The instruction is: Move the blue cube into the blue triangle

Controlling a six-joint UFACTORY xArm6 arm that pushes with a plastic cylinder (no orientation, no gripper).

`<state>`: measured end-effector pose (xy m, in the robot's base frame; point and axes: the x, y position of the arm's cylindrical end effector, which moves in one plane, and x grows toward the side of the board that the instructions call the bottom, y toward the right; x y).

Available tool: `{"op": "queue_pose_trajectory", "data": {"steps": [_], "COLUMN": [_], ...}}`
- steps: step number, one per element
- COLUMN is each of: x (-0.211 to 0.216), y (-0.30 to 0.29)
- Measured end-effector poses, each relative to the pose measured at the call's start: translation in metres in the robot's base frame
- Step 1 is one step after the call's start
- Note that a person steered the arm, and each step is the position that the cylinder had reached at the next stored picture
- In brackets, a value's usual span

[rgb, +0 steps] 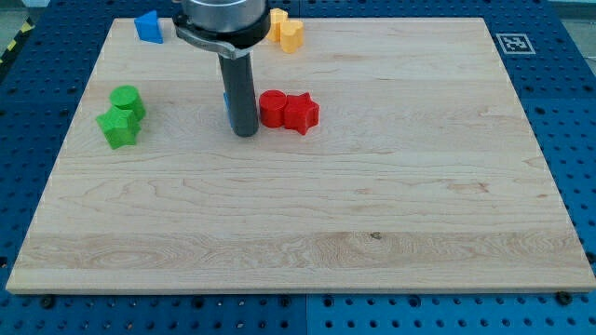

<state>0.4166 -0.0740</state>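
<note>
Camera view, only 1 feed. Nearest the camera: bare wooden board [298, 233] along its bottom edge, nothing on it there.

My tip [244, 133] sits on the board, upper-left of centre. No fingers on this rig: it's a plain rod, nothing opens or closes, holds nothing, push only.

Blue cube [226, 104] is almost fully hidden behind the rod; just a blue sliver shows at the rod's left side, touching or just beside it, can't tell which.

Blue triangle [148, 26] lies near the top-left corner, well apart from the cube.

Handling guess: cube looks light, rigid, slides easily on wood, may rotate if hit off-centre. Push on its lower-right face, aim up-left.

Others:
- 2 red blocks [288, 110] just right of the tip
- 2 green blocks [121, 116] near the left edge
- yellow/orange blocks [287, 31] at the top edge
</note>
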Motion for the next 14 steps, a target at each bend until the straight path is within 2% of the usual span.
{"op": "queue_pose_trajectory", "data": {"steps": [1,3,6,9,12,14], "x": [-0.018,-0.072,-0.104,-0.151,-0.158,-0.170], "y": [-0.025,-0.033,0.015,0.011,-0.067,-0.087]}}
